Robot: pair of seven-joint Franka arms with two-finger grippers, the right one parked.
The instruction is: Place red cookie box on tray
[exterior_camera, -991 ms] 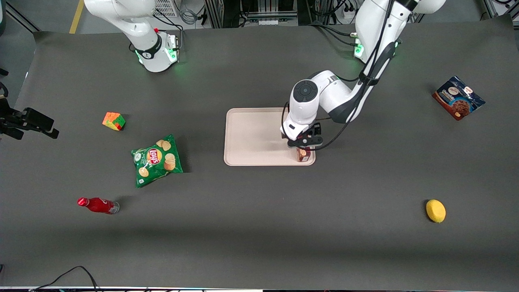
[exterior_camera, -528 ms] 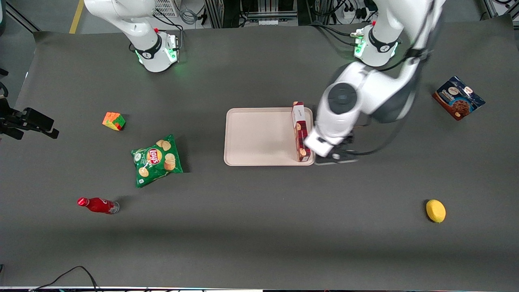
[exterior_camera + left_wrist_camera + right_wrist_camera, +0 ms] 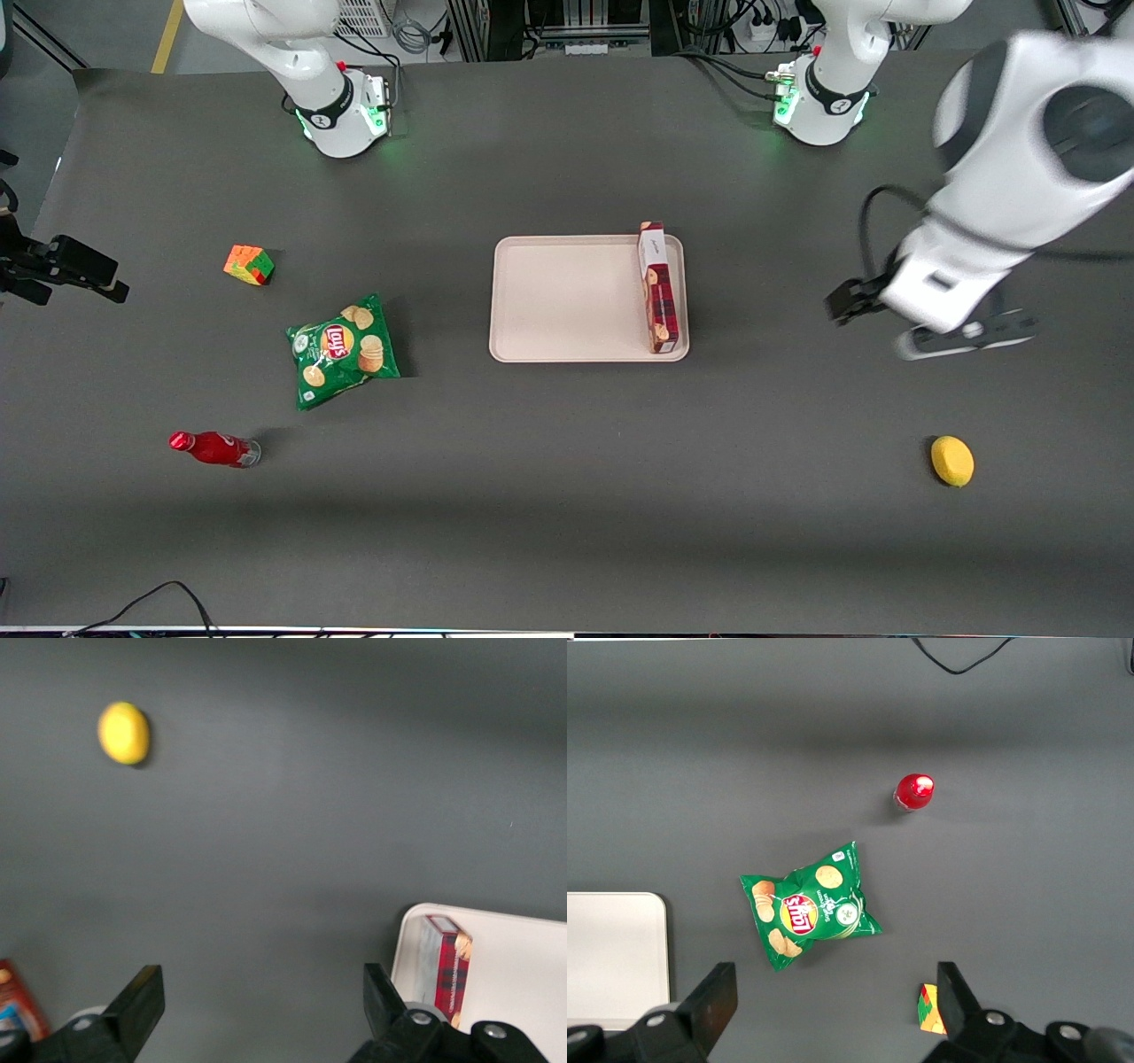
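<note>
Box set on the tray, tool empty and well away from it.

The tool [image 3: 257, 1014] hangs above the bare counter [image 3: 797, 496] with its fingers [image 3: 137, 1001] spread wide and nothing between them. Near it on the counter is a yellow lemon-like thing [image 3: 124, 733]; farther off, toward the parked arm's end, the red cookie box [image 3: 658, 288] lies on its long narrow side inside the tray [image 3: 567, 301], close along the rim nearest the tool. The placing seems done. To finish well, the arm should retreat high and smoothly, so nothing touches the box, which looks easy to tip.
</note>
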